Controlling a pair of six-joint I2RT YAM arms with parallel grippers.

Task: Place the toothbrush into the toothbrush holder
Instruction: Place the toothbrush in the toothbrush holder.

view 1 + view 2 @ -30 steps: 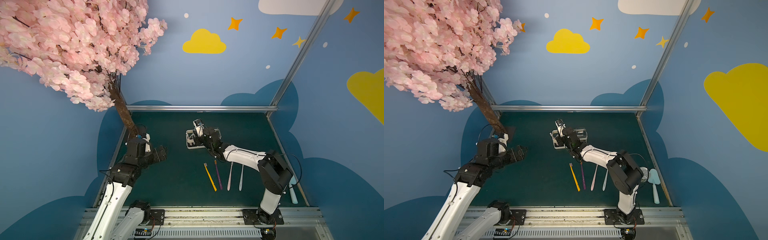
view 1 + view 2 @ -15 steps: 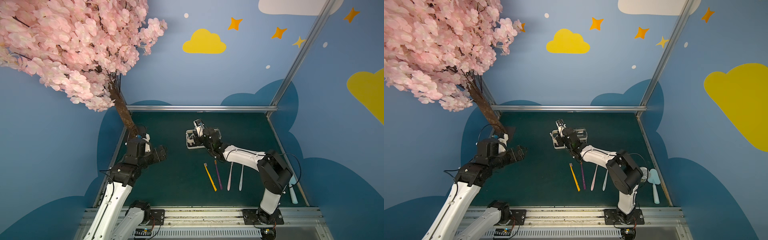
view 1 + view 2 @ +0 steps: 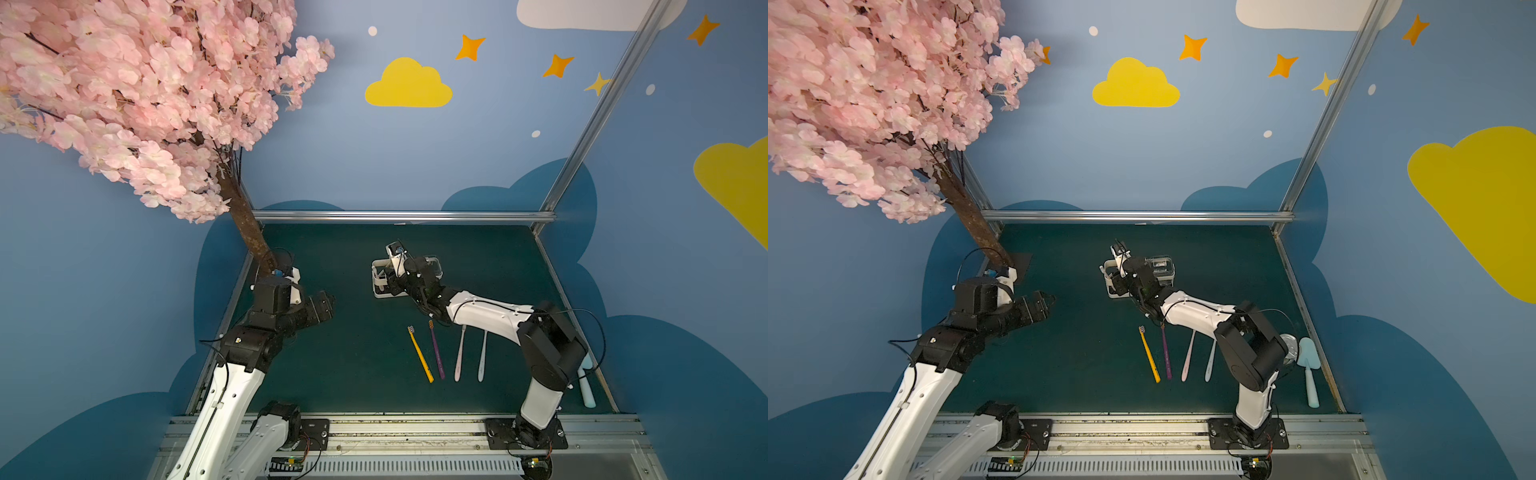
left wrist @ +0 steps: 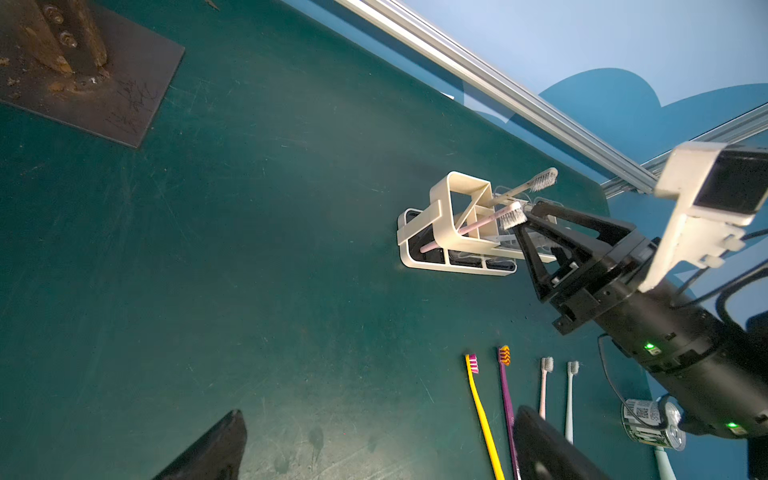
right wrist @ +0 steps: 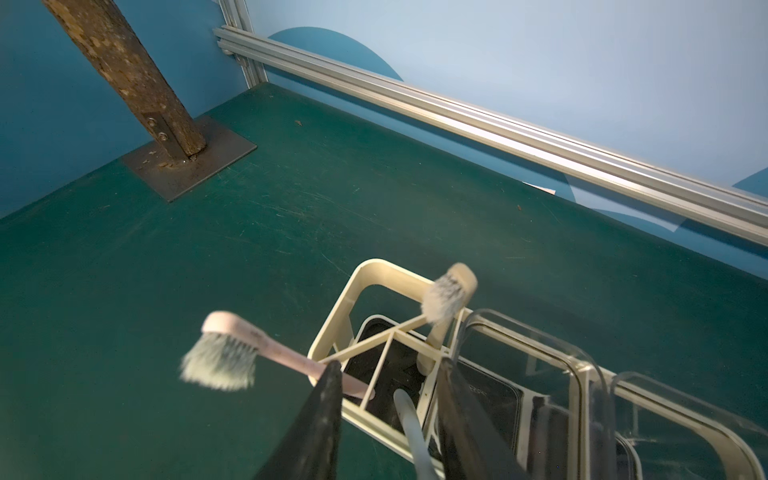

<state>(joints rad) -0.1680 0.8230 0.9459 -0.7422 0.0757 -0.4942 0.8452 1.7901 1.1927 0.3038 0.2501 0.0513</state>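
The white toothbrush holder (image 3: 379, 293) (image 3: 1109, 291) stands mid-mat. My right gripper (image 5: 388, 365) (image 4: 525, 222) hovers over its slot section (image 5: 361, 282), open. A grey-blue toothbrush handle (image 5: 409, 419) stands in a slot between the jaws, with a gap on each side; its head is out of view. A pink toothbrush (image 5: 266, 345) (image 4: 469, 226) and a cream one (image 5: 449, 291) (image 4: 519, 189) lean in other slots. Two clear cups (image 5: 540, 357) sit beside the slots. My left gripper (image 4: 380, 446) (image 3: 328, 301) is open and empty, off to the holder's left.
A yellow (image 3: 420, 353), a purple (image 3: 436, 351), a pink (image 3: 459, 353) and a pale (image 3: 482, 353) toothbrush lie side by side on the green mat. The tree trunk's metal base plate (image 5: 191, 166) is back left. A can (image 4: 652, 424) and a pale blue scoop (image 3: 1310, 370) sit at the right edge.
My right gripper's jaws have parted and let go of the grey-blue toothbrush, which stays in the slot. Both arms have hardly moved.
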